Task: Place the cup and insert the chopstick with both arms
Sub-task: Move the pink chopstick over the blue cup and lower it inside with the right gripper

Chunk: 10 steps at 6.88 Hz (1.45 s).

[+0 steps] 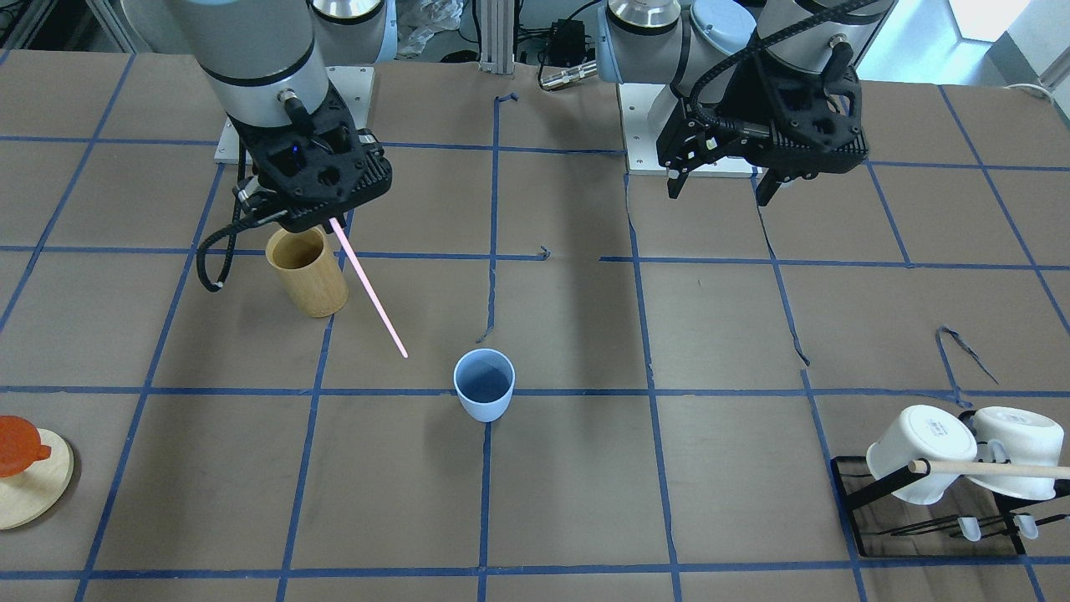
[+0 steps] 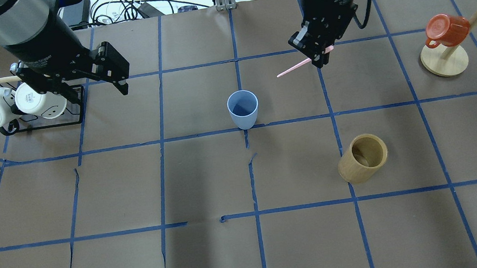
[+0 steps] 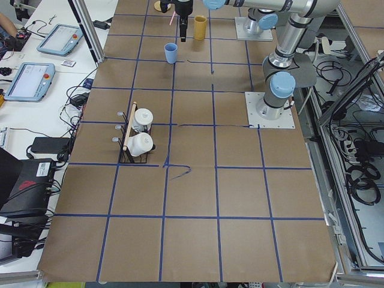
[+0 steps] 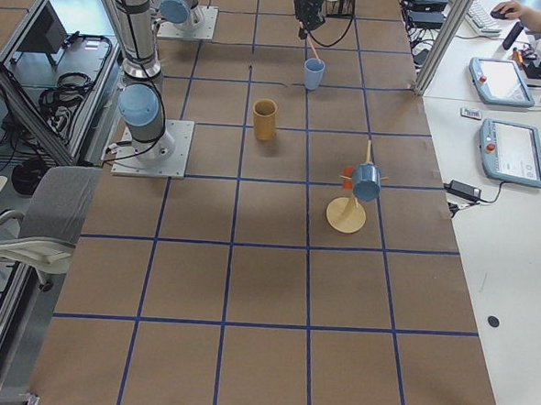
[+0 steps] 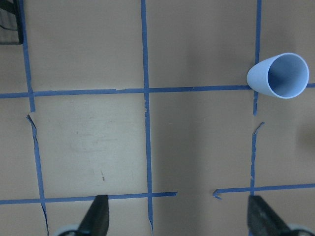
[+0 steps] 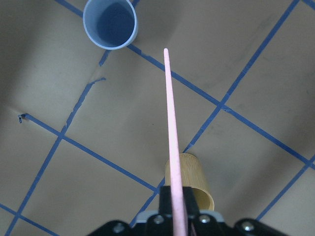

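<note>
The light-blue cup (image 1: 483, 385) stands upright near the table's middle; it also shows in the overhead view (image 2: 243, 108), the left wrist view (image 5: 280, 76) and the right wrist view (image 6: 109, 23). My right gripper (image 2: 321, 55) is shut on the top end of the pink chopstick (image 1: 368, 288), held slanted in the air. The stick's free tip points toward the cup but stops short of the rim (image 6: 170, 98). My left gripper (image 1: 720, 191) hangs open and empty above the table, well off to the cup's side, with its fingertips (image 5: 96, 219) spread wide.
A tan bamboo cup (image 1: 307, 272) stands under my right gripper (image 2: 362, 158). Two white mugs hang on a black rack (image 2: 40, 125) with a wooden dowel (image 1: 995, 468) beside my left arm. A red mug (image 2: 442, 30) hangs on a wooden stand (image 2: 444, 63).
</note>
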Motion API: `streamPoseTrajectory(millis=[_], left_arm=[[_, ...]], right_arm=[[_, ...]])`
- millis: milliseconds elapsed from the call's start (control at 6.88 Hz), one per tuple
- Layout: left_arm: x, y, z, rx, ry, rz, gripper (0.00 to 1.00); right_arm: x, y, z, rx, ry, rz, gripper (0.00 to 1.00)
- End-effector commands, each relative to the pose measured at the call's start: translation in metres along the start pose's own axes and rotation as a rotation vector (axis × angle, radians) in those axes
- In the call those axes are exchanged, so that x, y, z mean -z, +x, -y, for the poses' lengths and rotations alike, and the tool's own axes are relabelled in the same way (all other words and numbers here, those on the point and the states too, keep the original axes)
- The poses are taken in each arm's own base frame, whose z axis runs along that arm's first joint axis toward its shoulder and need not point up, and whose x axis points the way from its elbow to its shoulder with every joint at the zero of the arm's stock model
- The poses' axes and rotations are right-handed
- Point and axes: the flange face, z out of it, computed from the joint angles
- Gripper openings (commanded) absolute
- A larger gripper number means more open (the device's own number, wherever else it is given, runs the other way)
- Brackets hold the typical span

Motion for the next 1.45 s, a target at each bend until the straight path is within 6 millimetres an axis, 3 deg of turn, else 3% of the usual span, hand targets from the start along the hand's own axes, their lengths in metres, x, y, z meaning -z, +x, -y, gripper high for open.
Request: streamPoseTrajectory(millis=[0,291,873,1309], left_arm=[[0.001,-0.001,0.0,0.007,0.015,0.001,1.0],[0.001,-0.001,0.0,0.01,0.015,0.003,1.0],[0.003,-0.001,-0.001,0.01,0.018,0.003,1.0],[0.003,-0.001,-0.001,0.011,0.018,0.003,1.0]], right_arm=[[-0.023,-0.062,0.05,0.056,0.003,-0.02,0.0],[-0.048,-0.064,0.071,0.066,-0.014,-0.023,0.0],[-0.067,-0.075,0.072,0.108,-0.085,-0.075,0.0],[-0.098,-0.072,0.091,0.12,-0.109,-0.057,0.0]])
